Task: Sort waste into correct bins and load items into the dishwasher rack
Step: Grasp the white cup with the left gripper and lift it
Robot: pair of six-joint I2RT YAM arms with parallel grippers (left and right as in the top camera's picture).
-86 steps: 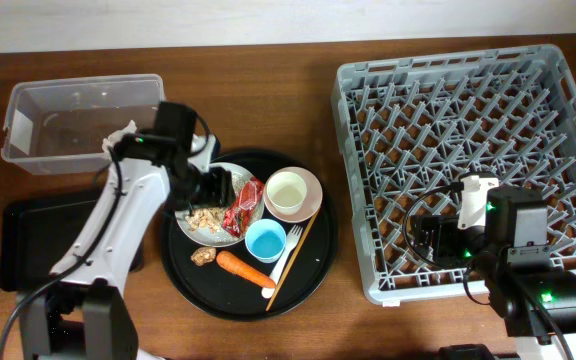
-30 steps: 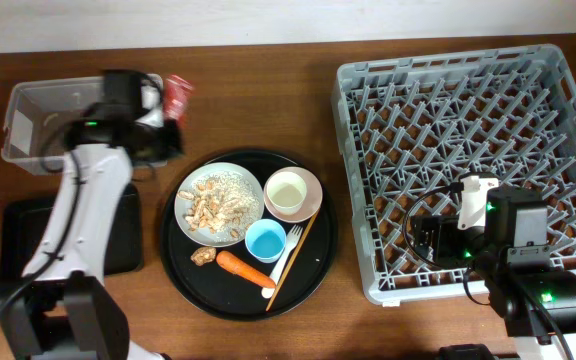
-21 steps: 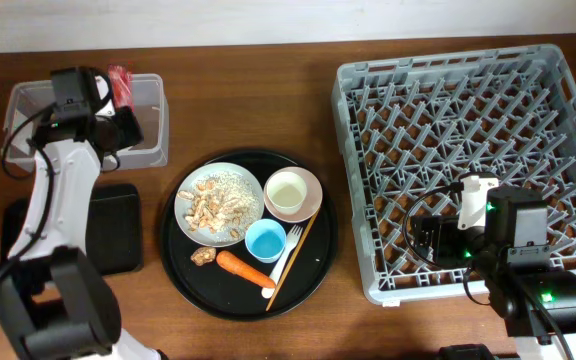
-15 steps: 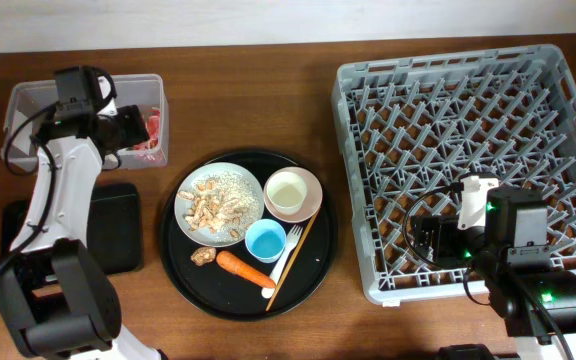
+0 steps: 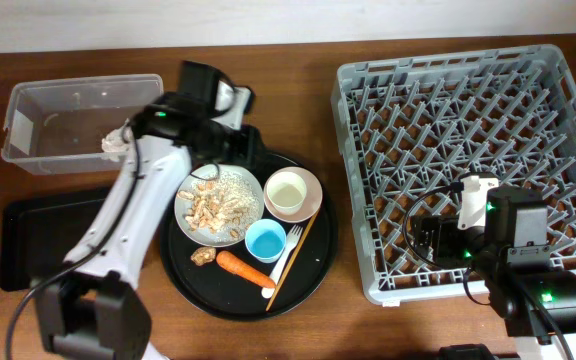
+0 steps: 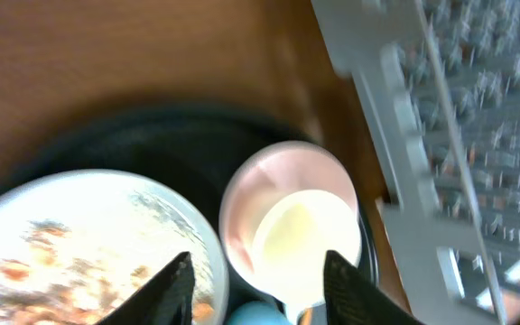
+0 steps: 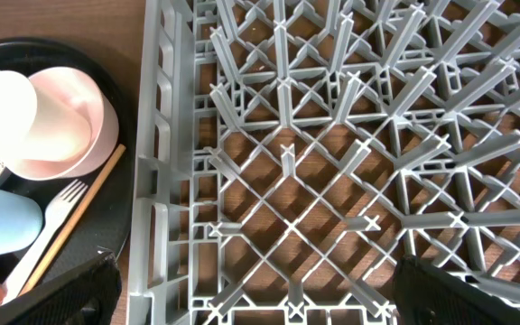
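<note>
Heads up, left gripper (image 6: 257,264) half open, empty; bowl (image 6: 242,194) just past its fingers looks hard, slick, so I'd pinch the rim. The right gripper (image 7: 255,268) gapes empty.

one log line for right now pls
left hand: open, empty, above round tray by bowl | right hand: open, over rack | plate: scraps on it | not yet sorted: carrot, blue cup, fork, chopstick

Your overhead looks straight down from far off. Your left wrist view sits close above the pinkish-white bowl (image 6: 278,171); your right wrist view faces down on the dishwasher rack (image 7: 156,226) beside that bowl; all three share both
</note>
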